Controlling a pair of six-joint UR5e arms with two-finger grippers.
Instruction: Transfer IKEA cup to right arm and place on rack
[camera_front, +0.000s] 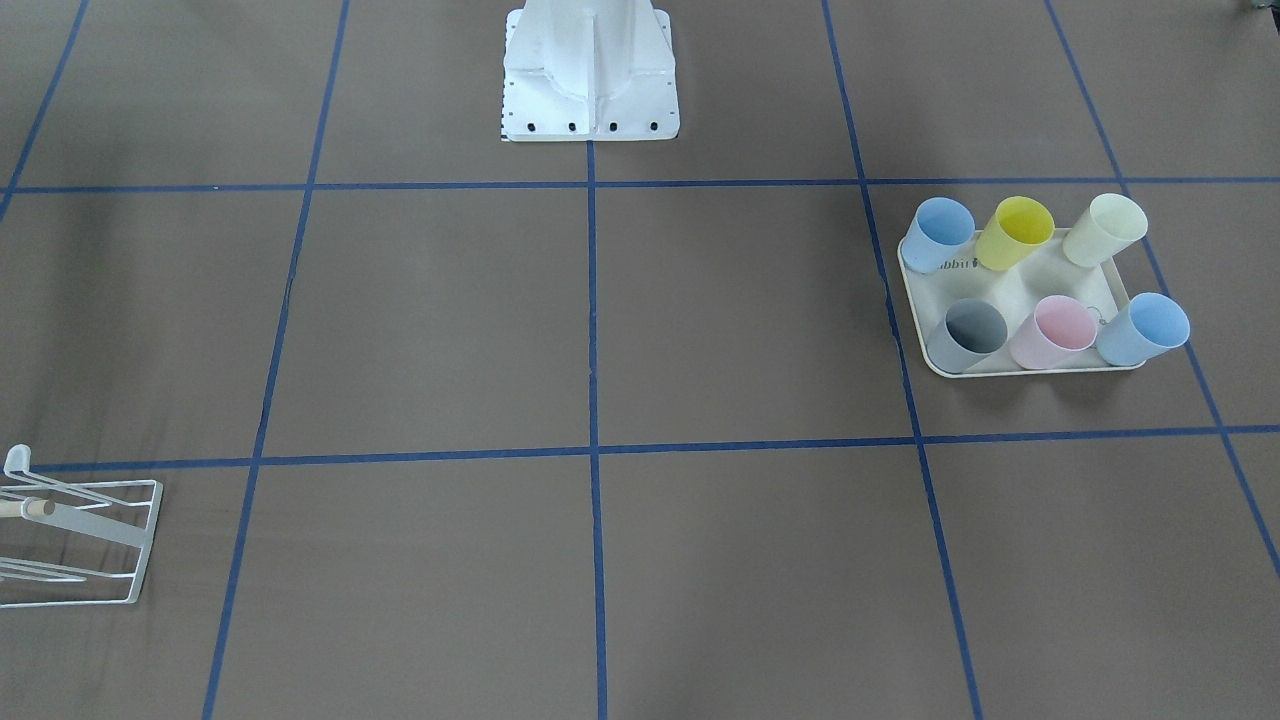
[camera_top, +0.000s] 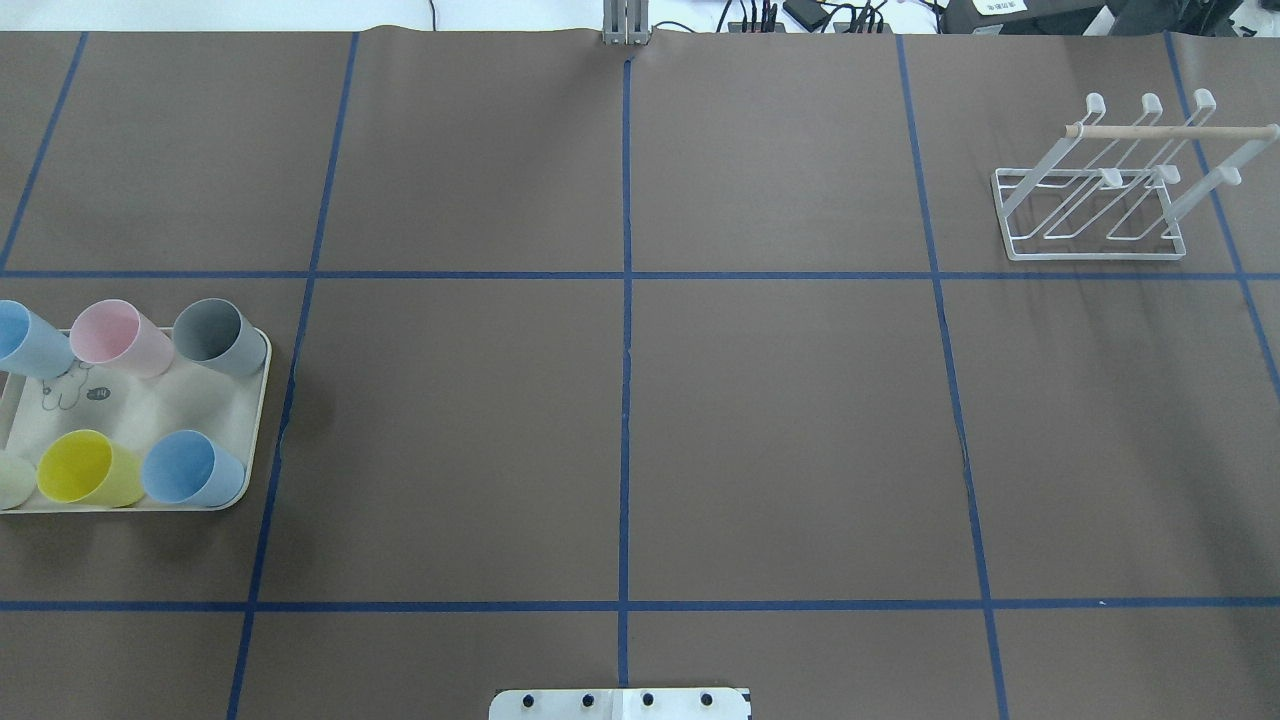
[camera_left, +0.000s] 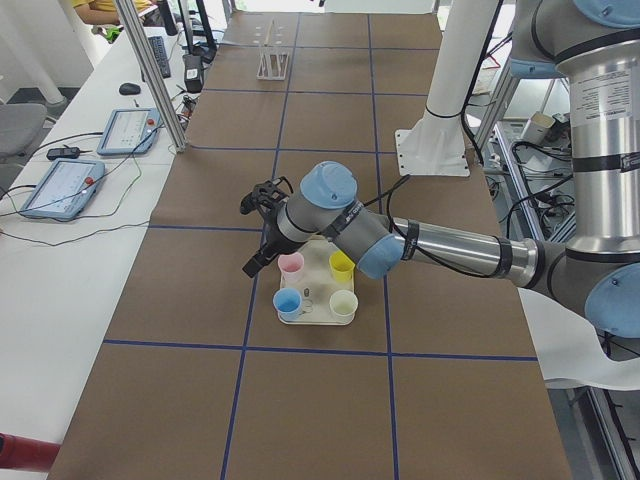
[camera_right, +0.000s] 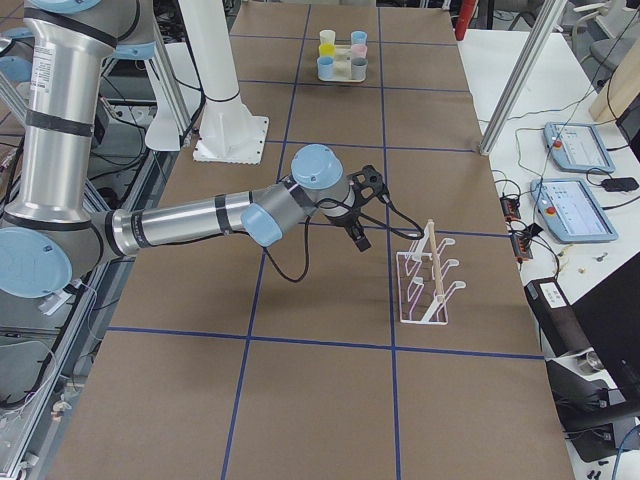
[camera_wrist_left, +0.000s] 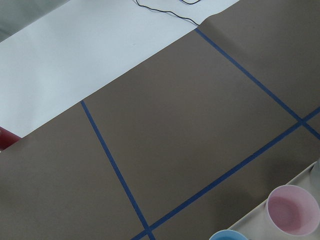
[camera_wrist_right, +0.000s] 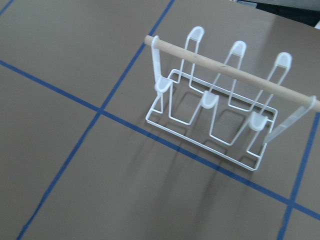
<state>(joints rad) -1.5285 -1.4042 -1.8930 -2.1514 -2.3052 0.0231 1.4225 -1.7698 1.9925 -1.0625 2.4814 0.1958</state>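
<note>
Brown paper covers the surface (camera_front: 740, 320), and the task looks not yet begun. Six cups stand mouths up on one cream tray (camera_front: 1040, 272) at the right of the front-facing view: a blue cup (camera_front: 940, 232), a second blue cup (camera_front: 1145, 328), a yellow cup (camera_front: 1015, 232), a pale cream cup (camera_front: 1105, 228), a grey cup (camera_front: 970, 335) and a pink cup (camera_front: 1055, 332). None is lifted. The single white wire rack (camera_top: 1108, 178), upper right of the overhead view, carries nothing on its six prongs. The left gripper (camera_left: 255, 262) hangs above the tray; the right gripper (camera_right: 358, 238) hangs near the rack. Both grippers' fingers are open. Picking, handing over and placing all remain.
</note>
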